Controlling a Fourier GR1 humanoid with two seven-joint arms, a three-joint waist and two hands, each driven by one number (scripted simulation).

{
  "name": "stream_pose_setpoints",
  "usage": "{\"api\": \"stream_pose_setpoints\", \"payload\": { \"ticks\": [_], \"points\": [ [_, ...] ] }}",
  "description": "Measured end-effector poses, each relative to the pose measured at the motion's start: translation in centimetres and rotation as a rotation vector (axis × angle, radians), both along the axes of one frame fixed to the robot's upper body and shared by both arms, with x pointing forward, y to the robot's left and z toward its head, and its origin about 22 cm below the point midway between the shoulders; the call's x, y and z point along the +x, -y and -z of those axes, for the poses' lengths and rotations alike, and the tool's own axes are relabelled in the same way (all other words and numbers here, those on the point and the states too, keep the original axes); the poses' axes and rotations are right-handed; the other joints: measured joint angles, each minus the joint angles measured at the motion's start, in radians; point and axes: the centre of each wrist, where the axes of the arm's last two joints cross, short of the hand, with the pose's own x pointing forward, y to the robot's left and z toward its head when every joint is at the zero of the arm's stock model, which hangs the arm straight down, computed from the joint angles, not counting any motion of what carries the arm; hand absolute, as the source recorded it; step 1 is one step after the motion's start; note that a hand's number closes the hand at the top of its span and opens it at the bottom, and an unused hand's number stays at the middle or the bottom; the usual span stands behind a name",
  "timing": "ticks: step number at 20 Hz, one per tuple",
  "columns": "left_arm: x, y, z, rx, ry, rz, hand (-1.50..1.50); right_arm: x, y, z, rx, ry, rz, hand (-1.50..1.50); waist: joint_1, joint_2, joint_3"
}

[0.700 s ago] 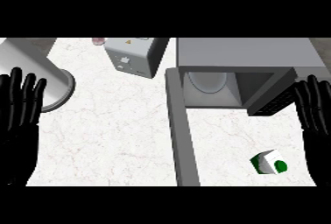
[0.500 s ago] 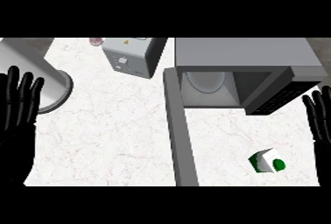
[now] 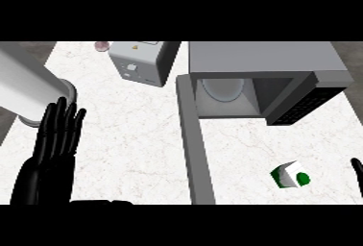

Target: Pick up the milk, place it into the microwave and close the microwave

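showing only right hand (image 3: 358,175) fingertip at edge; milk (image 3: 290,174) untouched

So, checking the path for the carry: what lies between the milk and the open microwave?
In the head view, only bare white counter lies between the milk and the microwave; its door stands off to the left.

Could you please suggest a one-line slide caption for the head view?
Milk carton sits on the counter before the open microwave; left hand rests open.
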Motion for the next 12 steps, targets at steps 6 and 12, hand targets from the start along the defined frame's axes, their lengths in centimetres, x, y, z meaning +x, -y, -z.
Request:
{"api": "stream_pose_setpoints", "payload": {
  "ticks": [6,12],
  "points": [
    [-1.2,3.2,1.8,-0.014,-0.011,0.000,-1.50,-3.7,1.0,2.4,0.002,-0.051,0.001,-1.50,0.000,0.000,0.000],
    [-2.7,5.2,3.0,-0.019,-0.010,0.012,-1.50,-5.7,1.5,5.5,-0.007,-0.085,0.033,-1.50,0.005,0.001,0.000]
  ]
}}
